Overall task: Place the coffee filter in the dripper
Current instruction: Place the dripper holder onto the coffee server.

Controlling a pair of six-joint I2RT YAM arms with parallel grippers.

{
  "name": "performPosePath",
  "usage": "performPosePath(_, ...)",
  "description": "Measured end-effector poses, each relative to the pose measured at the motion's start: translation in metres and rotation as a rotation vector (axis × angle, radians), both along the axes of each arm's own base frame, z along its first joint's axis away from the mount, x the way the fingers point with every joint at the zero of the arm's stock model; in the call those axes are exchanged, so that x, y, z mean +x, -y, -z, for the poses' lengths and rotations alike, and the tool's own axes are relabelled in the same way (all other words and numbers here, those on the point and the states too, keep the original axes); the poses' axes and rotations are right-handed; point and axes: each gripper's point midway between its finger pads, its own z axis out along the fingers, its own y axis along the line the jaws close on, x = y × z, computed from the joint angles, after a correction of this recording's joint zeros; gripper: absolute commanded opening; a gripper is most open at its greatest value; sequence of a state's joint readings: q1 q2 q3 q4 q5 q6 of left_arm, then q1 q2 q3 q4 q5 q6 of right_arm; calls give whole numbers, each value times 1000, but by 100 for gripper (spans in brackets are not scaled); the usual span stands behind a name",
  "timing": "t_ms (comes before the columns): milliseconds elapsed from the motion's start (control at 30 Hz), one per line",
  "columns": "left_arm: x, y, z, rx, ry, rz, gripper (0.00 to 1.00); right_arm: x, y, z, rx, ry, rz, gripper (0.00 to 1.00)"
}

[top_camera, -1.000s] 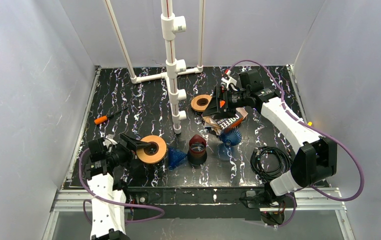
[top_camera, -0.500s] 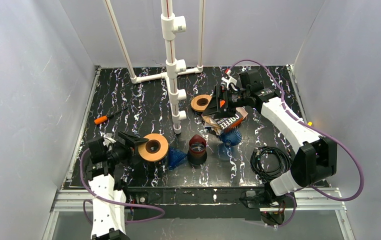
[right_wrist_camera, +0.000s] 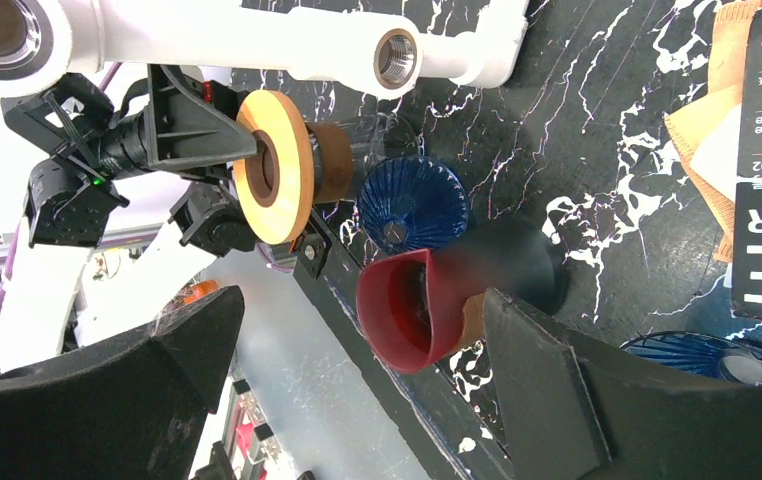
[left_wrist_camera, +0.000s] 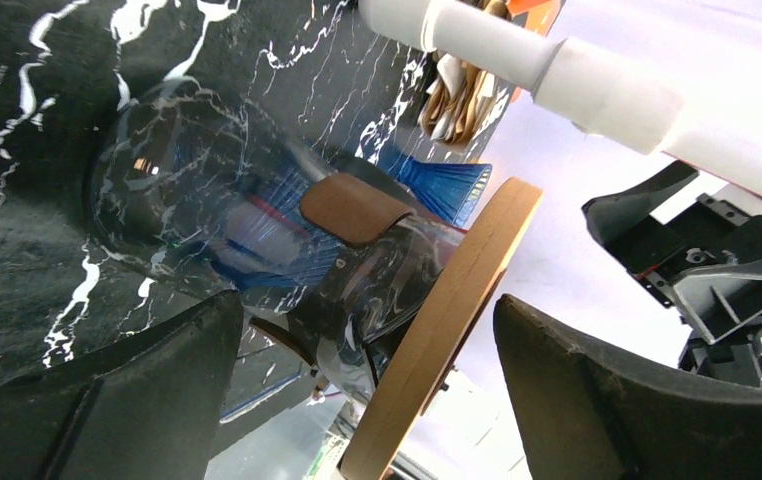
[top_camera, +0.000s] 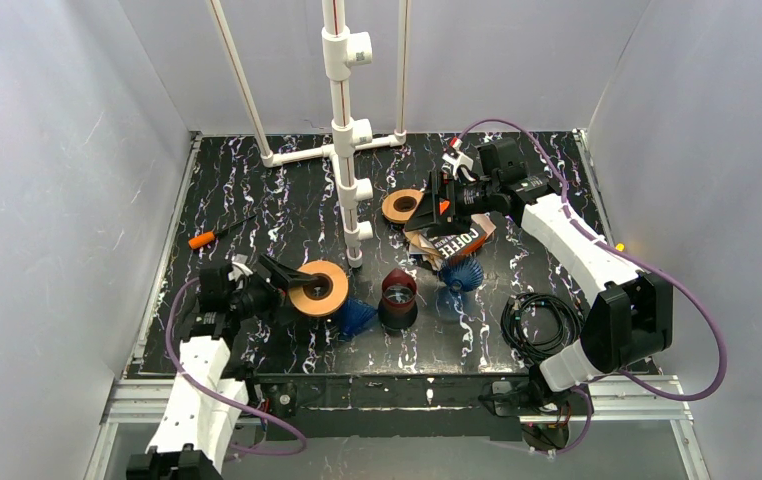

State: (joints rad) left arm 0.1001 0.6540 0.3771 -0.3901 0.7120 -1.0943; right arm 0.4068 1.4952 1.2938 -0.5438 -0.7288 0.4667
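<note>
Meanwhile: dripper upright and ready, filters unpicked

Left of centre in the lower half of the overhead view, the left tool [top_camera: 295,280] is clamped on the dripper [top_camera: 319,288], a glass cone with a wooden collar. The dripper stands upright on its glass server on the table. Its mouth seems to point up, probably so the other arm can reach it.

Right of centre in the upper half, the right tool [top_camera: 439,205] hangs just above the pack [top_camera: 457,240], jaws spread and empty. The coffee filter [right_wrist_camera: 699,140] sits there, its tan edge poking from the pack at the right edge of the right wrist view. Picking one out looks like the step in hand.
</note>
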Motion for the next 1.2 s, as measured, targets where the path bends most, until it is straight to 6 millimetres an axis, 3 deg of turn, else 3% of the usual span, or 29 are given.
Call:
performPosePath(400, 15, 18, 0, 34, 4, 56, 92, 0, 1, 3, -2, -6, 2, 98)
performPosePath(1200, 44, 19, 1, 49, 41, 18, 90, 6, 0, 11, -7, -16, 8, 98)
